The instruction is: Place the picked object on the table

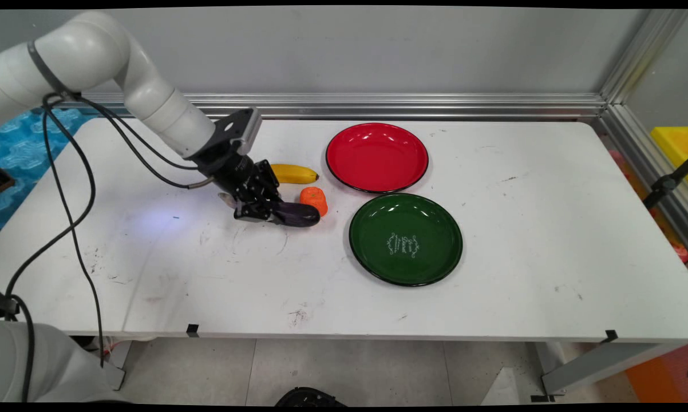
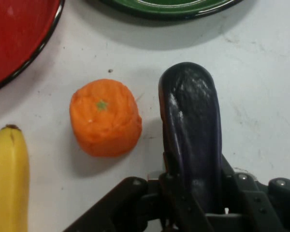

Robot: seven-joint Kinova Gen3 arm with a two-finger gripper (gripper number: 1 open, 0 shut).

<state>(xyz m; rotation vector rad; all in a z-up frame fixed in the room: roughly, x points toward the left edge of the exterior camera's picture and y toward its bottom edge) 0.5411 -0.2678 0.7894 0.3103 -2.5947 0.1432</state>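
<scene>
Eggplant (image 2: 192, 130) sits pinched in my tool (image 1: 264, 213), held above the desk (image 1: 493, 297) and sticking out past the fingers. Just beside the tool I see an orange (image 2: 105, 117), with a banana (image 1: 293, 173) behind it. Beyond the tool's tip lie a green plate (image 1: 406, 239) and a red plate (image 1: 376, 157).

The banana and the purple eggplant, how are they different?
The banana is yellow; the eggplant is dark purple, almost black. The banana lies free on the table, with nothing touching it, while the eggplant sits between the fingers of the pincer. The banana lies farther back, toward the wall; the eggplant lies nearer the camera. Both are long, and both lie beside the orange piece.
</scene>
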